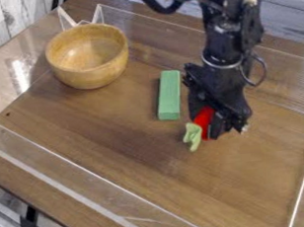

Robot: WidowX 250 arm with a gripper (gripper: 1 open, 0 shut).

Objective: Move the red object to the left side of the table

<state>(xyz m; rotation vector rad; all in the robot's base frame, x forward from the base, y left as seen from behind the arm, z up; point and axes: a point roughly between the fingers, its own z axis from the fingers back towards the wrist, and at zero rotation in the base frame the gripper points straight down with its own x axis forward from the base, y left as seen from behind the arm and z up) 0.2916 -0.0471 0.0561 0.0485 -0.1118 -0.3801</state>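
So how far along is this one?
Nothing looks finished: the small bright-red toy fruit with a light green leafy end lies right of the green rectangular block. In hand: the black pincer is right at the fruit; its grip is unclear. Left: getting it to the left side of the brown wood-grain table.

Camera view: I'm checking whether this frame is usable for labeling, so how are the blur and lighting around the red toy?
Camera view: soft and low in detail overall; the red toy has smudgy edges, partly hidden by the dark end effector; light looks even, with no harsh glare on the brown table.
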